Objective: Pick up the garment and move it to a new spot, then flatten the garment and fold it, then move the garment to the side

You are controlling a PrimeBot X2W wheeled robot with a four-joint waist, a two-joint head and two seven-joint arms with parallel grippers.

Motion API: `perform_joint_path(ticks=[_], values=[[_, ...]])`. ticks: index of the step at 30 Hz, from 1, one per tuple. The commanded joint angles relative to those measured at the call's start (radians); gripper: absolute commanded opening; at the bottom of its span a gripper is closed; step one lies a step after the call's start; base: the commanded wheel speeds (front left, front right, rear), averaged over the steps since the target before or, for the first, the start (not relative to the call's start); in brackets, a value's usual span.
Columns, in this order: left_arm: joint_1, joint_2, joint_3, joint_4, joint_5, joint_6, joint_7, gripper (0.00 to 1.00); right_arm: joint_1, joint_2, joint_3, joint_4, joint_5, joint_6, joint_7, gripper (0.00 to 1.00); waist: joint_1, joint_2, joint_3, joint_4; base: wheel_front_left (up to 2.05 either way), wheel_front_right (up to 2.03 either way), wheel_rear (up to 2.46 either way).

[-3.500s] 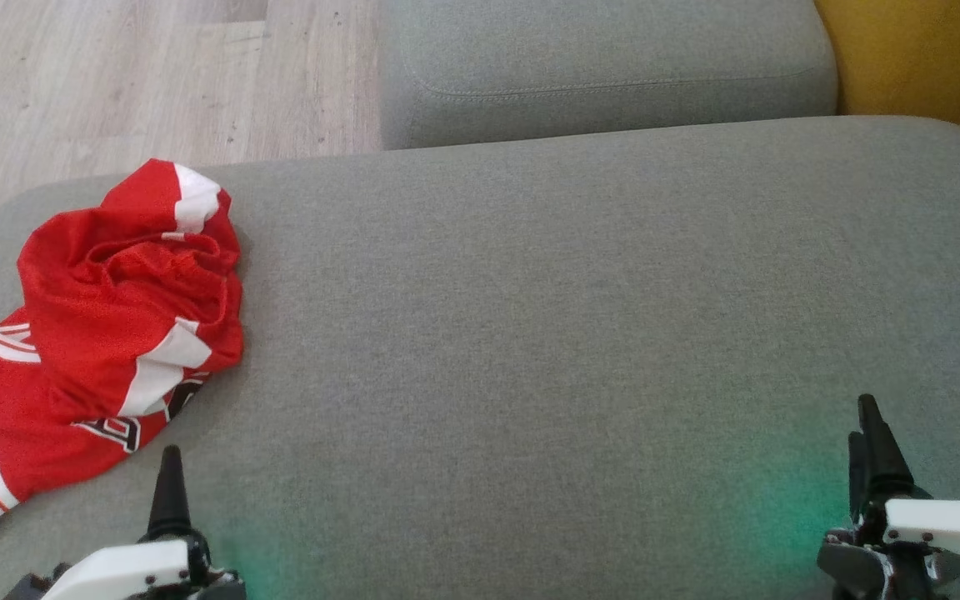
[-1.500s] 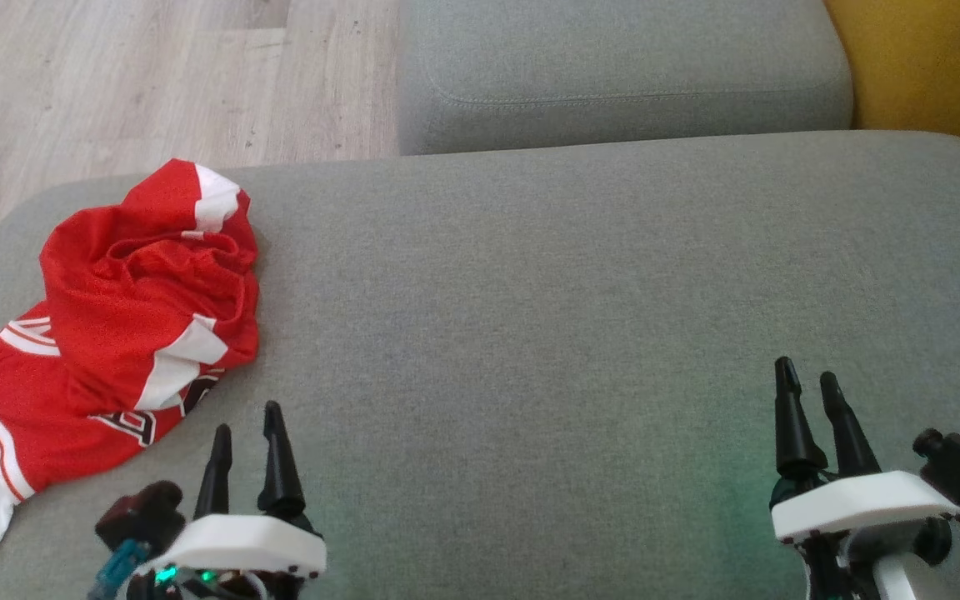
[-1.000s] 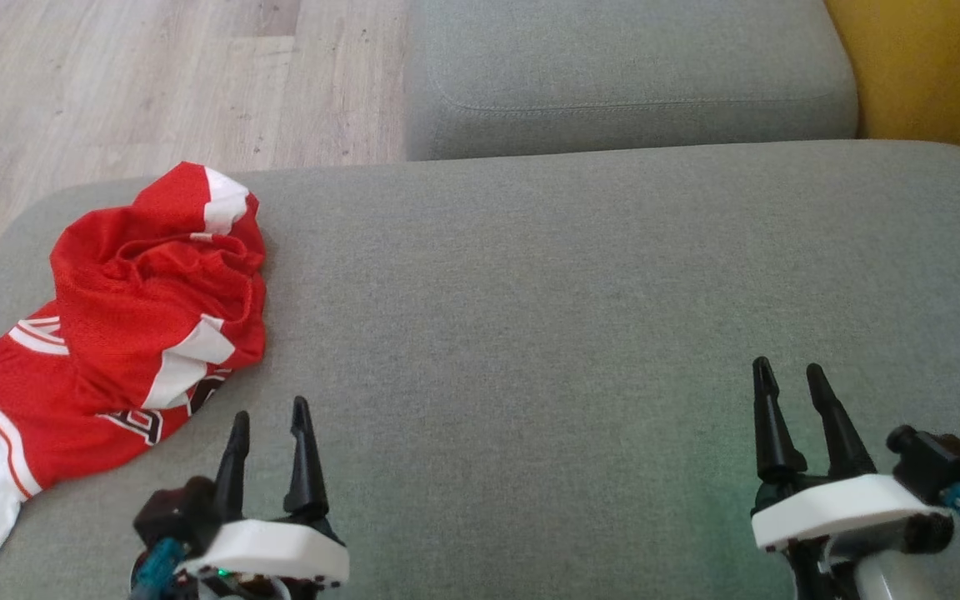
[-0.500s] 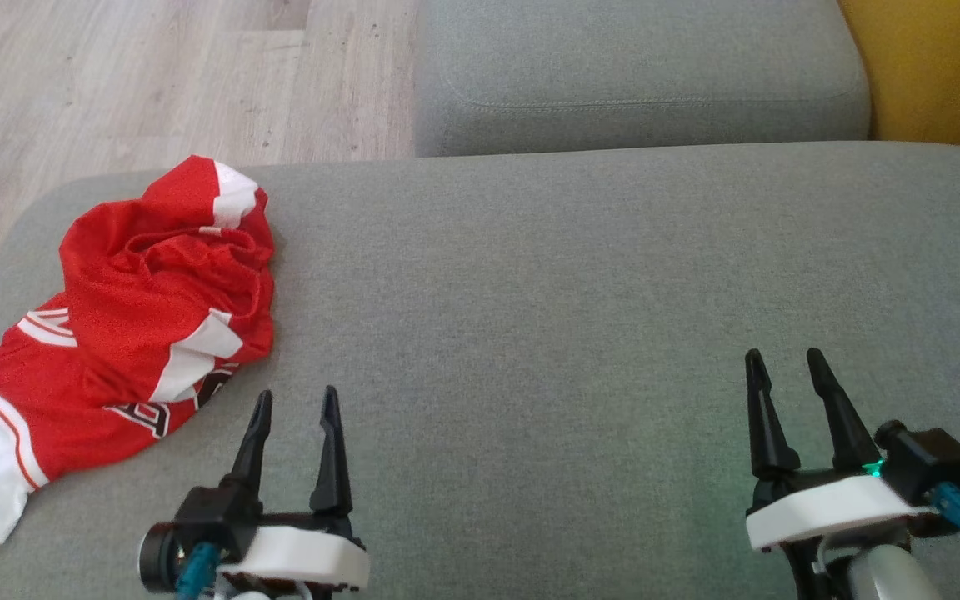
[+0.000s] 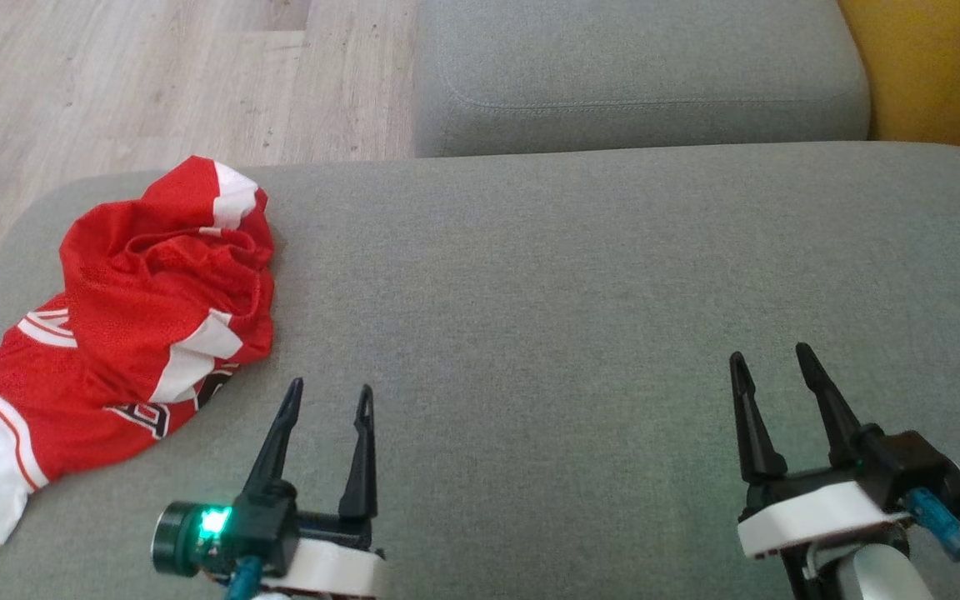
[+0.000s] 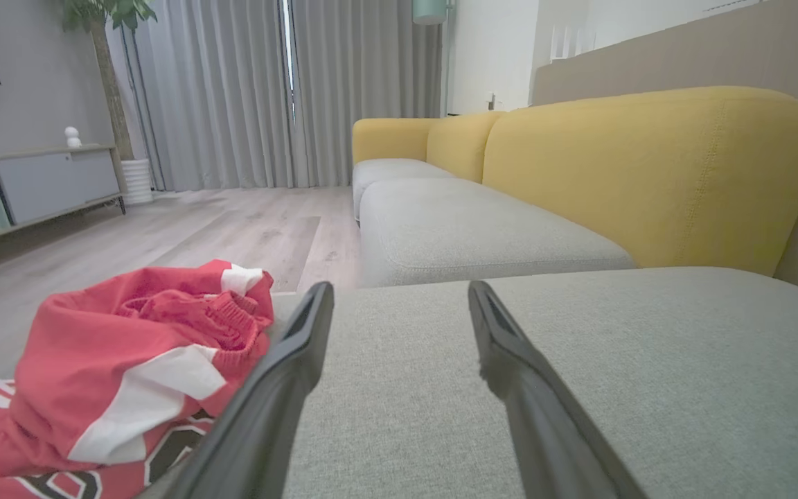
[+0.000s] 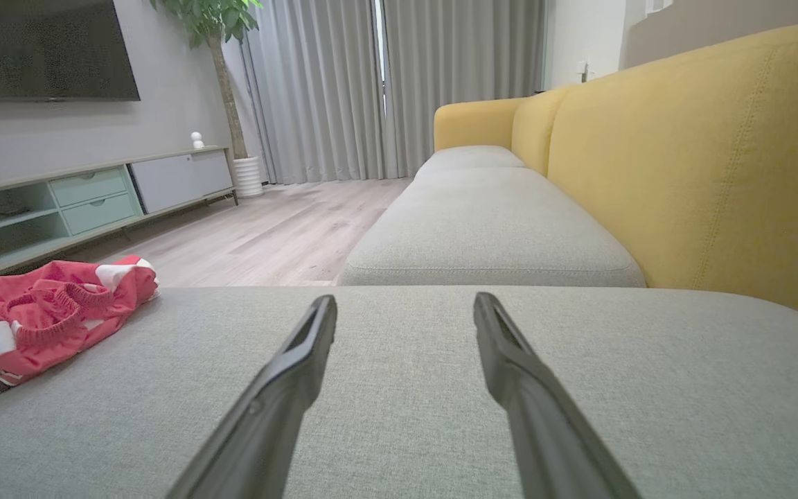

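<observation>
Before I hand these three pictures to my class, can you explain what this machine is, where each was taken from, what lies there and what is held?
It is a wheeled robot with two arms, each ending in a two-fingered claw. One picture looks down from its head; the others look along each claw from the wrist. A crumpled red-and-white jersey lies on the left of a grey sofa cushion. The left claw is near it, the right claw far off. Both are open and hold nothing.
</observation>
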Motion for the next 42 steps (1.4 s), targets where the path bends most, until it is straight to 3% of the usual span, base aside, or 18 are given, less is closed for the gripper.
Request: perform_joint_path(ticks=[1,5,28,36,42], values=[[-0.051,0.002,0.013,-0.041,0.042,0.003,-0.018,1.0,-0.017,-0.009,0.03,-0.043,-0.029,-0.001,-0.022,1.0,0.0,0.0,0.0,0.0,0.0,0.0,0.0],[-0.054,0.002,0.0,-0.044,0.096,0.006,-0.027,1.0,-0.017,-0.009,0.033,-0.052,-0.061,-0.001,-0.031,1.0,0.0,0.0,0.002,0.0,0.0,0.0,0.0],[-0.066,0.002,0.019,-0.031,0.057,-0.006,-0.027,1.0,-0.013,-0.009,0.01,-0.043,-0.062,-0.001,-0.031,1.0,0.0,0.0,0.013,0.018,0.0,0.0,0.0],[-0.074,0.002,0.022,-0.028,0.055,-0.001,-0.027,1.0,-0.008,-0.009,0.008,-0.039,-0.061,-0.001,-0.031,1.0,0.0,0.0,0.016,0.077,0.0,0.0,0.0],[-0.084,0.002,0.03,-0.03,0.065,0.004,-0.027,1.0,-0.011,-0.009,0.005,-0.039,-0.058,-0.001,-0.031,1.0,0.0,0.0,0.033,0.197,0.0,0.0,0.0]])
